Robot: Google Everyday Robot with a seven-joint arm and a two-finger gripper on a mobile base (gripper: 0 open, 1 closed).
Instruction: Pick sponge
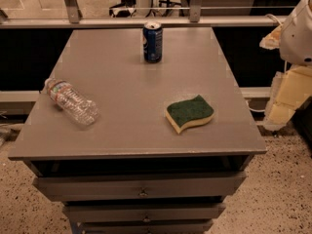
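Grey counter (122,126) filling most of view, drawers (141,186) stacked beneath. Tool (288,94) at right edge of view, off counter's right side, well apart from everything on top; fingers wide apart. Clear plastic bottle (72,101) lying on side near left edge. Sponge (189,113) flat on counter, right of centre toward front, green face up, untouched. Blue can (152,42) upright at back centre.
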